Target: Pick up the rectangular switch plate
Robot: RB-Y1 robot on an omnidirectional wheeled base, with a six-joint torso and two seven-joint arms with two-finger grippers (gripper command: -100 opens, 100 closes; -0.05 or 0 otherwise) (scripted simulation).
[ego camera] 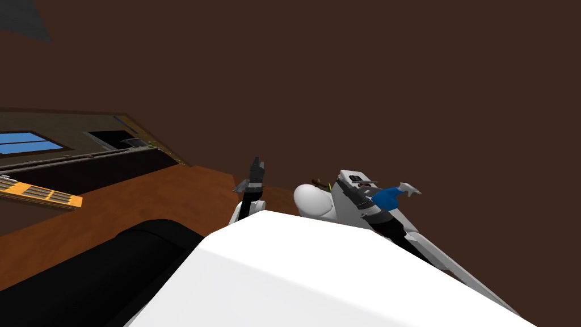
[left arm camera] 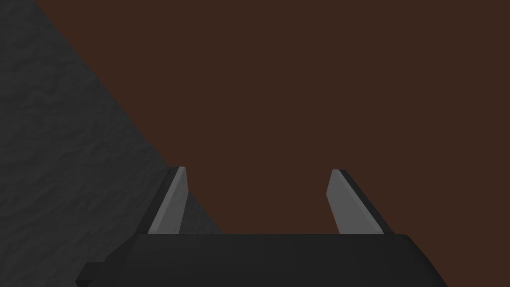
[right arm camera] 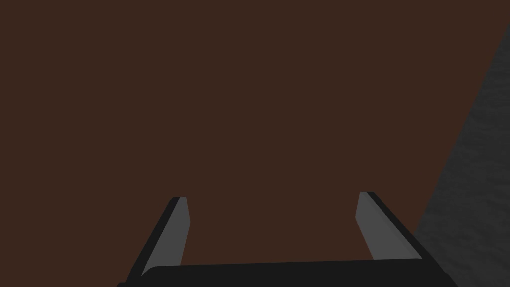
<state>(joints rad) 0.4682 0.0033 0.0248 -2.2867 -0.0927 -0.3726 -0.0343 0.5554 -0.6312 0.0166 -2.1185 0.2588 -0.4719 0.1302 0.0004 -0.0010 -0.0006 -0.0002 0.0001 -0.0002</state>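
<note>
Grey fingers of my right pincer stand wide apart and empty, aimed at the brown wall (my left pincer likewise). What I take for the switch plate lies low at my right, just beside a blue thing. Reaching down without seeing it, I could knock that over.

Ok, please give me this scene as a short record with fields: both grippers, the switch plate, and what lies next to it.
left gripper: open, holding nothing
right gripper: open, holding nothing
small pale rectangular switch plate: ahead on my right side, dark marks on its face, not gripped
blue object: close beside the plate; what it is, I cannot tell
task state: plate not yet picked up
</note>
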